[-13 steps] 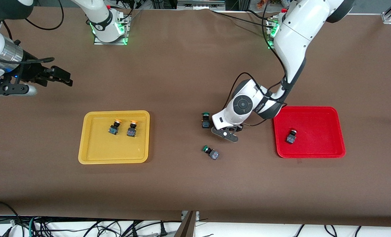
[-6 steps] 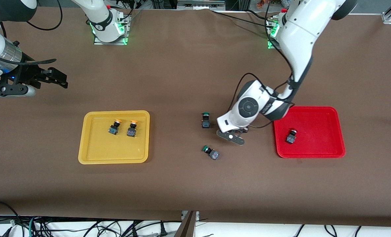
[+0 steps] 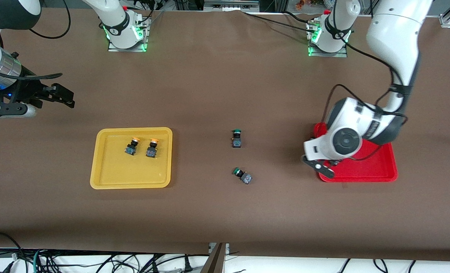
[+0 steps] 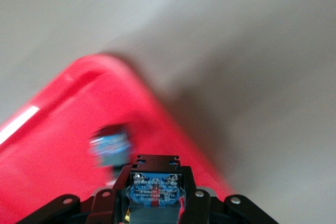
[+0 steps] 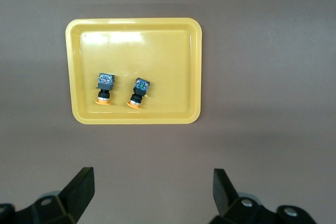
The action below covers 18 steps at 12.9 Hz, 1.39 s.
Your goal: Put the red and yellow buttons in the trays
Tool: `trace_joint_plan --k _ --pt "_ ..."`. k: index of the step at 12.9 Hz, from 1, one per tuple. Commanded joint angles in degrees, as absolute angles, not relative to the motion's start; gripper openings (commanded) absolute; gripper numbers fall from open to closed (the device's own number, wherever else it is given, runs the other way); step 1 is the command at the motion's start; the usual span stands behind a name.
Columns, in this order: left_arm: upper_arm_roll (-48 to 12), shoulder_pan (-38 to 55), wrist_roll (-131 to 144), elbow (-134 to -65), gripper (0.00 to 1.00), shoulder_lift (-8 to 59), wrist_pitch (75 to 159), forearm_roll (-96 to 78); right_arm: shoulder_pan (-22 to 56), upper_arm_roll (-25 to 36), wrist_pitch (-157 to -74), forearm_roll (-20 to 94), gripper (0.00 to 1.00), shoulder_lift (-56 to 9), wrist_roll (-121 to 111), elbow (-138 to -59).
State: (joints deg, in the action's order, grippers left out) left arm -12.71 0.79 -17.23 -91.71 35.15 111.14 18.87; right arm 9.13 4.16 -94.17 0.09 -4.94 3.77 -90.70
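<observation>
My left gripper (image 3: 324, 168) hangs over the red tray's (image 3: 384, 167) edge toward the table's middle. It is shut on a button (image 4: 156, 184) with a black body and a blue label; the cap is hidden. In the left wrist view a blurred second button (image 4: 110, 145) lies in the red tray (image 4: 63, 124); the arm hides it in the front view. Two yellow-capped buttons (image 3: 132, 146) (image 3: 152, 148) lie side by side in the yellow tray (image 3: 107, 174). They also show in the right wrist view (image 5: 104, 87) (image 5: 138, 92). My right gripper (image 3: 64, 96) waits open over bare table at the right arm's end.
Two green-capped buttons lie on the brown table between the trays, both on their sides, one nearer the front camera. The arm bases (image 3: 125, 34) (image 3: 327, 38) stand along the table's edge farthest from the camera.
My left arm has swung from beside the green-capped buttons over to the red tray's edge, carrying the button, and its jaws tightened. The right gripper drifted slightly toward its end of the table.
</observation>
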Motion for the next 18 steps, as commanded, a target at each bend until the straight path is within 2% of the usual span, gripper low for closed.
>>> trace_joint_plan --k 1,3,5,6,7,13,18 --pt "-13.4 -5.7 -27.0 -92.9 0.07 34.7 112.3 22.1 8.7 3.1 -94.0 -0.3 1.00 -5.4 4.1 -89.4" --pt "-13.2 -7.5 -30.4 -93.8 0.09 36.6 116.4 22.2 8.7 2.7 -94.1 -0.1 1.00 -5.4 4.2 -89.4" --pt "-13.3 -10.2 -32.0 -93.9 0.23 38.2 118.7 22.3 9.2 2.3 -93.9 -0.1 1.00 -5.4 4.1 -89.0" --pt "-13.3 -10.5 -32.8 -94.0 0.51 38.8 120.0 22.3 9.3 2.3 -93.8 -0.1 1.00 -5.4 4.1 -89.0" --pt "-13.3 -11.0 -33.0 -93.9 1.00 38.8 119.9 22.2 9.3 2.3 -94.0 -0.1 1.00 -5.4 4.1 -89.0" --pt "-17.0 -9.1 -31.6 -92.4 1.00 27.9 109.1 19.3 9.8 2.3 -94.4 -0.2 1.00 -6.1 4.1 -89.0" --pt "-17.1 -9.3 -23.9 -82.8 1.00 19.1 86.8 10.5 9.9 2.3 -94.4 -0.3 1.00 -6.2 4.1 -88.9"
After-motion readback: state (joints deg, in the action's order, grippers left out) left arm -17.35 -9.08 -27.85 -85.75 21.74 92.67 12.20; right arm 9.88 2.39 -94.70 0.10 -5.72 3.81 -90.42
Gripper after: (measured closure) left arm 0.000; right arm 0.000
